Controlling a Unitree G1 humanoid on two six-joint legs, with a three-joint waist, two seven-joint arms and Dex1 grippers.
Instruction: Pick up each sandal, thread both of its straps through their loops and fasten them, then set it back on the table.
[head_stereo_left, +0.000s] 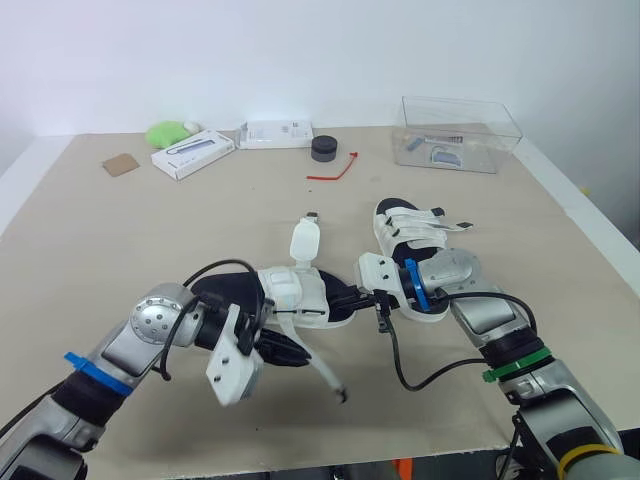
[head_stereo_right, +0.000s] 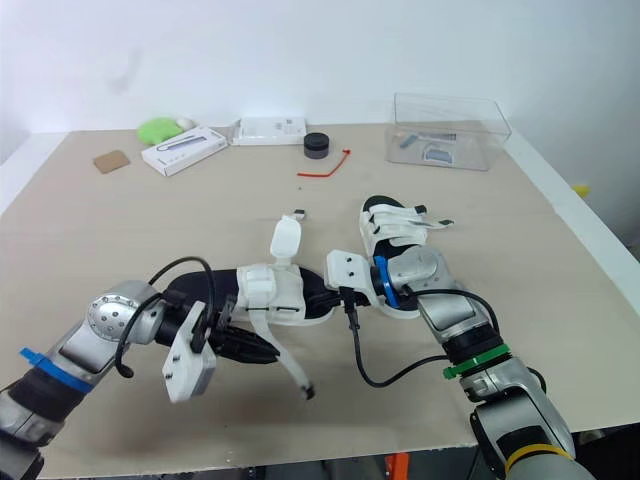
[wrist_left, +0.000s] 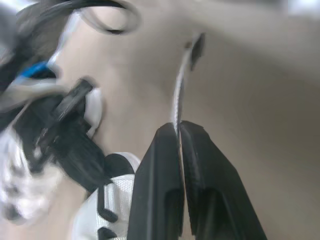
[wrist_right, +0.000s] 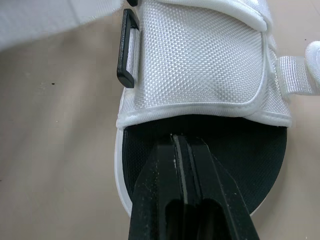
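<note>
While the left gripper has its two black fingers closed tight on a thin white strap, the near sandal lies flat on the table between both arms. That strap runs from the near sandal's side facing the robot and ends in a small dark tab, which hangs just past the fingers. A second, broader strap flap rises from the far side of the near sandal and is not fastened. At the near sandal's right end, the right gripper has its fingers pressed together, tips over the black footbed just short of the white woven band; I cannot tell whether anything thin sits between them. A black loop shows at the band's edge. The other sandal lies just beyond and to the right of the near sandal, straps across its top. Well beyond the near sandal sit a red tie, a black puck, two white boxes and a clear container.
</note>
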